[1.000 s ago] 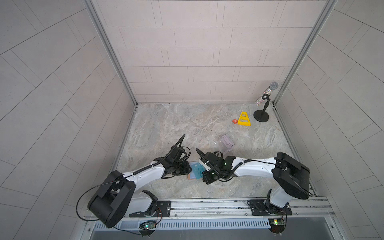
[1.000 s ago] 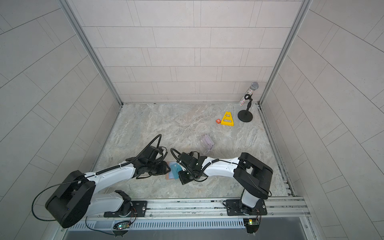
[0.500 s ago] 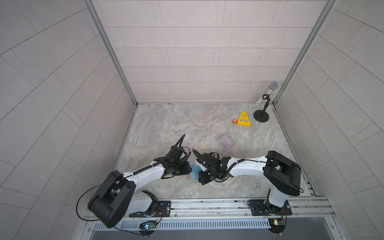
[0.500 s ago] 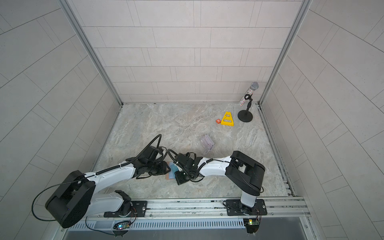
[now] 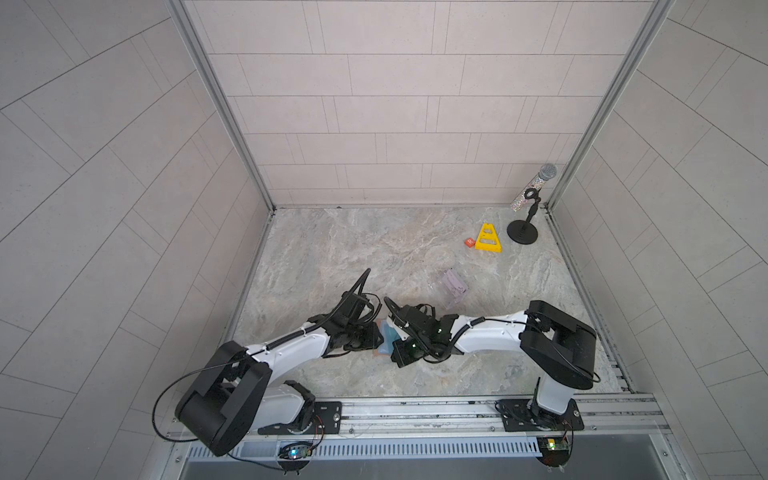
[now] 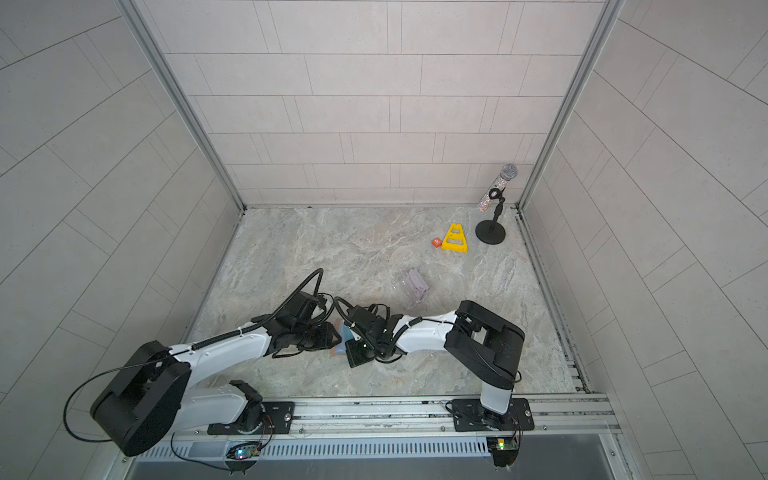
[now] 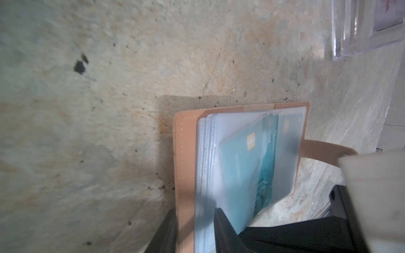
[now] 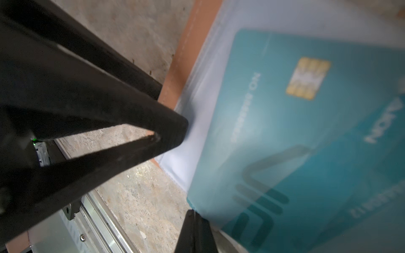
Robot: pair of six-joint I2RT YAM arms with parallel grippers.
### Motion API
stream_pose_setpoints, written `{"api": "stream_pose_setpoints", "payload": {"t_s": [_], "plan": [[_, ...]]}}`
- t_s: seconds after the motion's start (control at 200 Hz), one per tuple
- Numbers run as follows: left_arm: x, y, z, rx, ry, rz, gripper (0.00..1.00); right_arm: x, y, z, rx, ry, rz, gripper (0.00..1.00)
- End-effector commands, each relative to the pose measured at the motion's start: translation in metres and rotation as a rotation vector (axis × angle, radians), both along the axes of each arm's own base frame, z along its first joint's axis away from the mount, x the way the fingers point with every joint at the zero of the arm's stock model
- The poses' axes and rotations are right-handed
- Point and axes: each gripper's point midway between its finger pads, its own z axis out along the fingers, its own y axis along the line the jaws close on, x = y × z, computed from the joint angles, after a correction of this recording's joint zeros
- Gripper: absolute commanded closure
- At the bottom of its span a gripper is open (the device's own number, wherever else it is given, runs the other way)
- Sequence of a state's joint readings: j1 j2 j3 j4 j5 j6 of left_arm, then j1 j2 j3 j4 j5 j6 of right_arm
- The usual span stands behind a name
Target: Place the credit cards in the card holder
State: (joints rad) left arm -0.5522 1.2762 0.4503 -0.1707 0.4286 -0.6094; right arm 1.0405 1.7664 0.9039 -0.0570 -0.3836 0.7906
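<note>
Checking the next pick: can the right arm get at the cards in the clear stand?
Probably yes: the clear stand sits just beyond the right claw, bare tabletop between; the shut claw must open.

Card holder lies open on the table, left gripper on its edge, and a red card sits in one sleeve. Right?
Not quite: the card in the card holder is teal, not red; the right wrist view shows it. The rest holds.
</note>
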Motion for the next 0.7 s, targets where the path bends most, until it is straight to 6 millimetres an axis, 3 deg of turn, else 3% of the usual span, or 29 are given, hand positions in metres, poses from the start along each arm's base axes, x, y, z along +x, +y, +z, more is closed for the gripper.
{"api": "stream_pose_setpoints", "payload": {"t_s": [0.0, 0.17, 0.39, 0.691], "plan": [[-0.040, 0.027, -0.032, 0.127, 0.160, -0.007, 0.65, 0.005, -0.001, -0.001, -0.010, -0.024, -0.029, 0.96], [-0.041, 0.029, -0.034, 0.136, 0.163, -0.001, 0.65, 0.006, -0.001, 0.002, -0.008, -0.034, -0.031, 1.00], [-0.045, 0.034, -0.037, 0.151, 0.175, 0.017, 0.73, 0.008, 0.001, 0.006, 0.000, -0.040, -0.032, 1.00], [-0.050, 0.034, -0.036, 0.141, 0.181, 0.021, 0.74, 0.011, 0.001, 0.010, -0.005, -0.048, -0.033, 1.00]]}}
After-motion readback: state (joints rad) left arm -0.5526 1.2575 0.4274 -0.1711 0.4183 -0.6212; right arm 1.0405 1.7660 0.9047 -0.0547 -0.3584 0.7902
